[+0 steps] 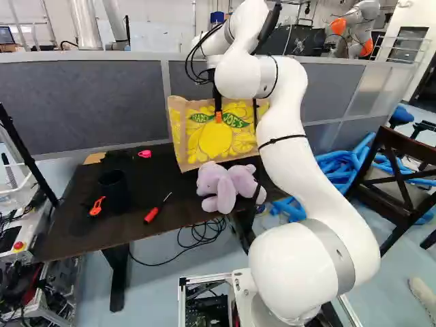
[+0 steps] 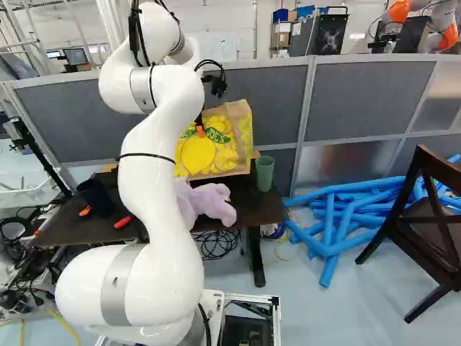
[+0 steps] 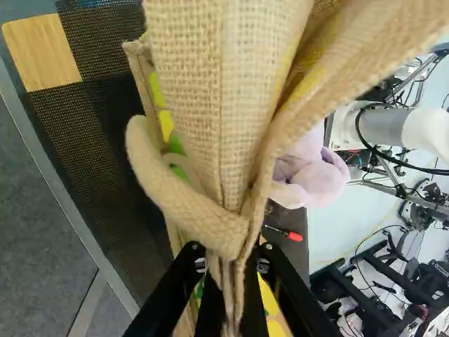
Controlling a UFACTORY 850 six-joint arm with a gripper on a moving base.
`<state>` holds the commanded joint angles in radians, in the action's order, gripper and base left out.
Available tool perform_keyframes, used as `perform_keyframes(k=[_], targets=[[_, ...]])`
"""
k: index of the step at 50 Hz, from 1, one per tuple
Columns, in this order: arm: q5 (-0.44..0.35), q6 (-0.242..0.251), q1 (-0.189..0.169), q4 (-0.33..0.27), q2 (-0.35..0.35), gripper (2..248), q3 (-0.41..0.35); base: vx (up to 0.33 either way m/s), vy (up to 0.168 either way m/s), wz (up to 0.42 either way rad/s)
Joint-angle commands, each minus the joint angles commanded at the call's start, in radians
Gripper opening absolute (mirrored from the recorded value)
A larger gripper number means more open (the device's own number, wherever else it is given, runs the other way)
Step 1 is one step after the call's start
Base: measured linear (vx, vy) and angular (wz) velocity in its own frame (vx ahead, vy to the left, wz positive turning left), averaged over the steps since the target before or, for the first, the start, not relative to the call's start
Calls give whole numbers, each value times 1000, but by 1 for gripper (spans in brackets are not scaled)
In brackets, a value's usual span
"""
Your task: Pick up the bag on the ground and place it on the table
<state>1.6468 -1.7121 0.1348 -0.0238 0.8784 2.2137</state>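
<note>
Burlap bag [image 3: 186,105] is pinched between the fingers [image 1: 218,117]; only the right base view shows a green cup [image 2: 264,174].

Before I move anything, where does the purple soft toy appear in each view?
Left base view: the purple toy is on the table, before the bag, left of the arm.
Right base view: before the bag, just right of the arm.
Wrist view: partly behind the bag, near the screwdriver's red handle.
Shared landmark: the bag, held in the gripper.
</note>
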Motion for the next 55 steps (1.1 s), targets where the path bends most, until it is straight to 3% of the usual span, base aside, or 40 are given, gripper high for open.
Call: perform_keyframes(k=[21,40,55], targets=[[0,0,-3,0,104,22,103,0,0,0],[-2,0,-3,0,113,22,107,0,0,0],[-62,0,-3,0,113,22,107,0,0,0]])
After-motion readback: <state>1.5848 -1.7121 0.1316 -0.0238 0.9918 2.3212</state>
